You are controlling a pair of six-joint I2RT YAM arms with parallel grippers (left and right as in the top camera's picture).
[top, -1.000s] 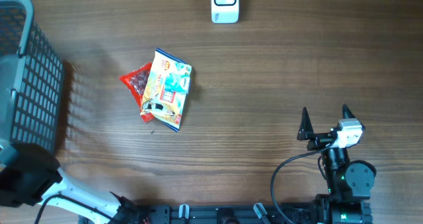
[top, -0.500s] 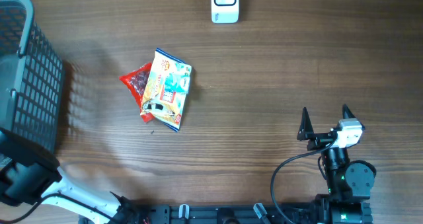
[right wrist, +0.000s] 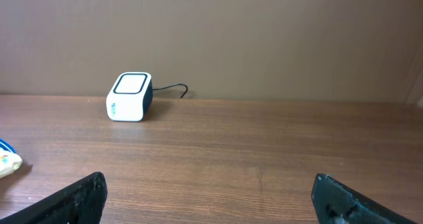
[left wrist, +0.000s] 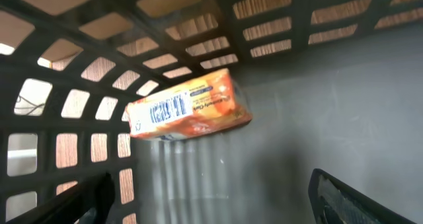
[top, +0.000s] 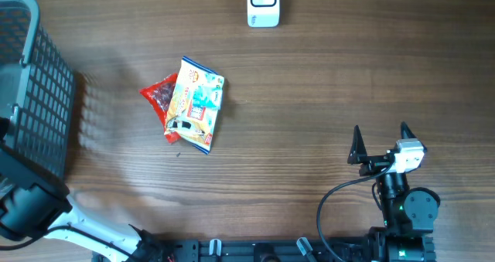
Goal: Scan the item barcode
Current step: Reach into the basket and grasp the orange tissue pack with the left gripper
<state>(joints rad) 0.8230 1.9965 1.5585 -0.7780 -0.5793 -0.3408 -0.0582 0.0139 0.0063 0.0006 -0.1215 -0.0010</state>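
1. Overhead view of a wooden table (top: 325, 76): a white scanner (top: 263, 5) sits at twelve o'clock and a dark mesh basket (top: 35, 100) at nine o'clock.
2. The left gripper (left wrist: 211, 201) hangs inside the basket, at about eight o'clock. Its fingers are spread wide with nothing between them.
3. Its wrist camera shows an orange box (left wrist: 188, 108) (barcode facing the lens) lying against the basket wall. The box is at eleven o'clock from the fingers and apart from them.
4. The right gripper (top: 380, 134) rests at four o'clock, fingers apart and empty.
5. Two snack packets (top: 193, 103) lie overlapped at ten o'clock, well apart from the scanner.
6. Judged progress: early. Nothing is held or at the scanner. Grasping, carrying and presenting a barcode all remain.
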